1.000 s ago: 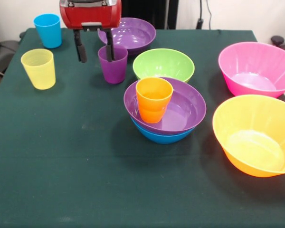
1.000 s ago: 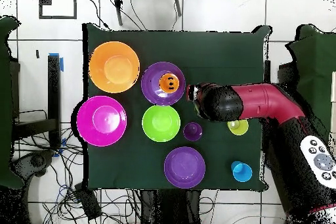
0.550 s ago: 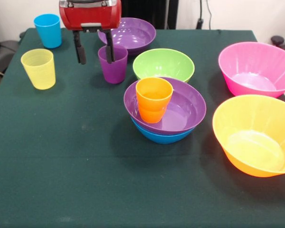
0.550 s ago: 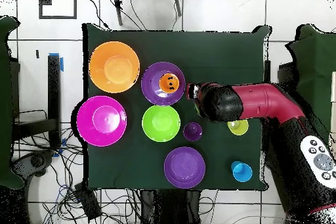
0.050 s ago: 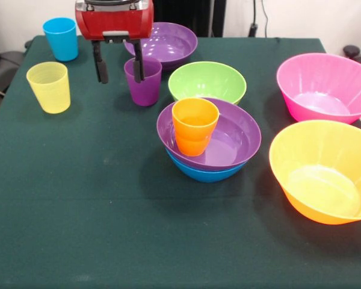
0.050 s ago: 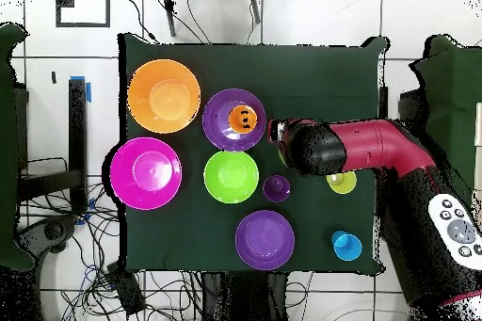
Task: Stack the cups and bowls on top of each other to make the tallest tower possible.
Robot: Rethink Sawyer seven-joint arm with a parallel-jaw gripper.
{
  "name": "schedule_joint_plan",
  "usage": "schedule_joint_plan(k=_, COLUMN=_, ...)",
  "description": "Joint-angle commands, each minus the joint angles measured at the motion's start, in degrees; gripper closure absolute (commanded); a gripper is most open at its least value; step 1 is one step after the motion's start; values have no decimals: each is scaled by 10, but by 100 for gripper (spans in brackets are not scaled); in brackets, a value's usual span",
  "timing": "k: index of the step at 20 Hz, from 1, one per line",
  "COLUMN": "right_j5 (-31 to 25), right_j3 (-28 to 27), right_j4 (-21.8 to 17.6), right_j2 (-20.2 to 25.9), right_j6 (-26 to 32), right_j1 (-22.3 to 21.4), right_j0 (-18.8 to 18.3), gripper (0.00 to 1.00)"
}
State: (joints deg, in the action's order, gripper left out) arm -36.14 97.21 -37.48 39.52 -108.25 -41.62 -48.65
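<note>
Near mid-desk point(image 5: 96, 223) your tower point(image 5: 208, 139) so far is a blue bowl point(image 5: 206, 173) lowest, a purple bowl point(image 5: 234, 141) nested in it, and an orange cup point(image 5: 194, 126) standing upright inside that, wide base first so the pile stays steady. Left of centre your end effector point(image 5: 118, 65) hangs with its fingers point(image 5: 100, 63) spread apart and nothing gripped; one finger sits high in front of the purple cup point(image 5: 143, 84) and the other outside it on the side toward the yellow cup point(image 5: 49, 87), so it isn't lined up to pinch the cup wall yet. You'd want the purple cup next, probably for the orange one. Count check: four cups, namely orange on the tower, purple behind the end effector, yellow and blue cup point(image 5: 61, 38) loose and well apart toward the far-left corner. Six bowls: two in the tower, a second purple bowl point(image 5: 168, 41) just behind the purple cup, green bowl point(image 5: 207, 82) just behind the tower, pink bowl point(image 5: 322, 87) and big orange bowl point(image 5: 322, 171) on the other side. Overhead shows the arm point(image 6: 377, 152) reaching across, covering the end effector. Big bowls are left loose, likely awkward atop small ones.
</note>
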Motion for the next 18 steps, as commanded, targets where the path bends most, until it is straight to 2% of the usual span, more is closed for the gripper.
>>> schedule_joint_plan(k=1, right_j5=31, right_j3=14, right_j4=-53, right_j2=1, right_j6=69, right_j1=20, right_j0=29, gripper=0)
schedule_joint_plan(k=11, right_j5=41, right_j3=23, right_j4=-75, right_j2=-9, right_j6=60, right_j1=11, right_j0=39, gripper=0)
schedule_joint_plan(k=18, right_j5=11, right_j3=30, right_j4=-40, right_j2=5, right_j6=62, right_j1=-1, right_j0=32, gripper=0)
